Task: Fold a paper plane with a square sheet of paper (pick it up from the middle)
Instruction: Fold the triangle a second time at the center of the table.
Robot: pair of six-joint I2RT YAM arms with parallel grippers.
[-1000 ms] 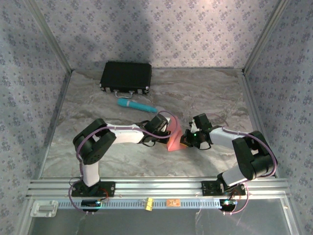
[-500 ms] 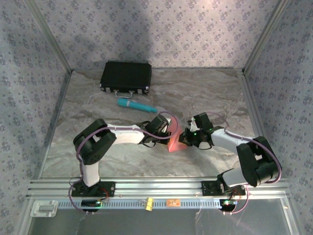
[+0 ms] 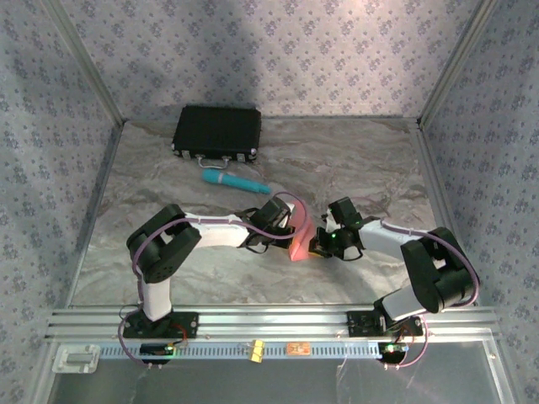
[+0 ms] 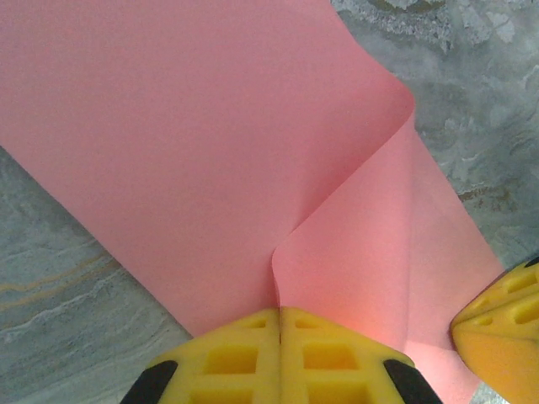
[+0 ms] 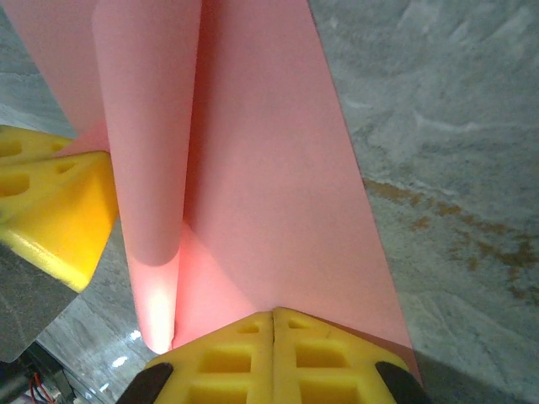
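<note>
The square sheet of paper (image 3: 299,236) is salmon pink and hangs bent over itself between my two grippers, just above the middle of the marble table. In the left wrist view the sheet (image 4: 210,143) curls into a soft fold, and my left gripper (image 4: 280,313) is shut on its near edge. The right gripper's yellow fingertip (image 4: 504,318) shows at the lower right of that view. In the right wrist view the paper (image 5: 269,168) forms a rolled lobe on the left, and my right gripper (image 5: 274,313) is shut on its lower edge. The left gripper's yellow finger (image 5: 55,210) sits close beside it.
A black case (image 3: 217,132) lies at the back left of the table (image 3: 370,160), with a teal cylinder (image 3: 235,181) just in front of it. Patterned walls close in three sides. An aluminium rail (image 3: 269,320) runs along the near edge.
The right arm's elbow swung outward and came back, and its gripper edged slightly toward the left one. The left arm and the held paper have barely moved.
</note>
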